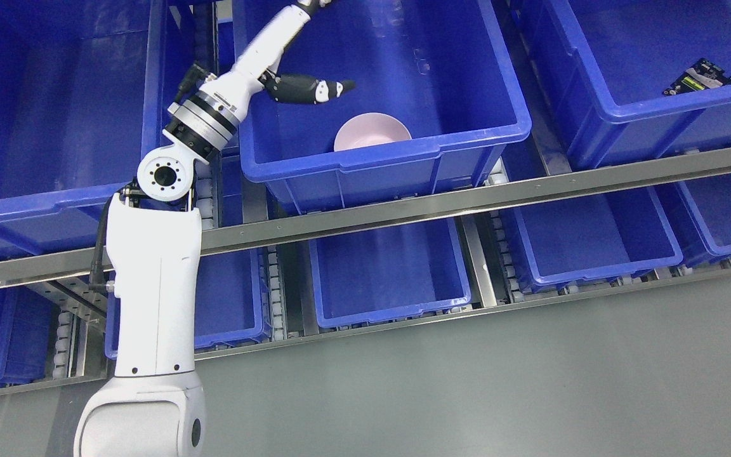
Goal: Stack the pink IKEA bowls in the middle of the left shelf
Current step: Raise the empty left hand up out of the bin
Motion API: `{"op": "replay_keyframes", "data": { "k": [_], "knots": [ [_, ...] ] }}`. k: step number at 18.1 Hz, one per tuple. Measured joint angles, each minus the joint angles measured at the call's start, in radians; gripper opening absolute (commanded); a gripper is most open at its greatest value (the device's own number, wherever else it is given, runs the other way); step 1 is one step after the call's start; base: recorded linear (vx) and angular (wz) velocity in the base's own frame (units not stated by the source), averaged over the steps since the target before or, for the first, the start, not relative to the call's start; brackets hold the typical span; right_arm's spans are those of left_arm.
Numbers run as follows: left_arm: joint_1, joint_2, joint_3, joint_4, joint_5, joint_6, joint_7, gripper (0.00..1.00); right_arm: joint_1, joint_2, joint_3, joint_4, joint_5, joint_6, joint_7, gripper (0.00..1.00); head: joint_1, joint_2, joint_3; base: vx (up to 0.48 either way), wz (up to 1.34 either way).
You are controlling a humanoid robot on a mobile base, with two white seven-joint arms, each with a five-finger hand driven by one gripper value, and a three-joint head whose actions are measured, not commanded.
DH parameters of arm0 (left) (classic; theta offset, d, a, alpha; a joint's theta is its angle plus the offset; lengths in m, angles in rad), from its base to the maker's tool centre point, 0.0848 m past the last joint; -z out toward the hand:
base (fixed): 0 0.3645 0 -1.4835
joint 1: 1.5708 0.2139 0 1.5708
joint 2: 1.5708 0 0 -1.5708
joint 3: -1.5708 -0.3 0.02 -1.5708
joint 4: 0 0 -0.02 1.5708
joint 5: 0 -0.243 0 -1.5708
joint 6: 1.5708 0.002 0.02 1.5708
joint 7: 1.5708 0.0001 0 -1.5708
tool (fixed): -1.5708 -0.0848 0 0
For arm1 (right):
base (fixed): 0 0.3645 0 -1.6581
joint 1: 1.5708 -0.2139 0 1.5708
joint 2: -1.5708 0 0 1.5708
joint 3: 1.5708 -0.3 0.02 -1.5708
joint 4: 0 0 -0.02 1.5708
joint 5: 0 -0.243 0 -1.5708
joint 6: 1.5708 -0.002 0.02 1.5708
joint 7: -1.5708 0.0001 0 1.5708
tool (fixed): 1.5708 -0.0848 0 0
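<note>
One pink bowl (372,132) sits upright in the middle blue bin (391,155) on the upper shelf, close to the bin's front wall. My left arm rises from the lower left and reaches over the bin's left rim. My left hand (330,43) hovers above and left of the bowl, apart from it, and holds nothing. Its dark thumb (311,89) sticks out to the right, while the other fingertips are cut off by the top edge. The right arm does not show.
Blue bins flank the middle one: a large one at left (54,190) and one at right (657,108) holding a small dark packet (702,76). A metal shelf rail (403,212) runs below, with lower bins (391,311) under it and grey floor in front.
</note>
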Motion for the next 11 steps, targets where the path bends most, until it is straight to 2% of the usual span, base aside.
{"op": "replay_keyframes", "data": {
  "k": [2,5,8,11],
  "knots": [
    [0.009,-0.005,0.002,-0.012,0.066,0.007,0.157,0.99,0.000,0.000,0.000,0.000,0.000,0.000,0.000,1.00,0.0000,0.000,0.000,0.000,0.00],
    [0.066,-0.010,0.002,-0.067,0.177,0.081,0.339,1.00,0.000,0.000,0.000,0.000,0.000,0.000,0.000,1.00,0.0000,0.000,0.000,0.000,0.00],
    [0.154,-0.015,-0.005,-0.152,0.258,0.145,0.399,1.00,0.000,0.000,0.000,0.000,0.000,0.000,0.000,1.00,0.0000,0.000,0.000,0.000,0.00],
    [0.243,-0.018,-0.015,-0.232,0.298,0.160,0.422,1.00,0.000,0.000,0.000,0.000,0.000,0.000,0.000,1.00,0.0000,0.000,0.000,0.000,0.00]
  ]
}}
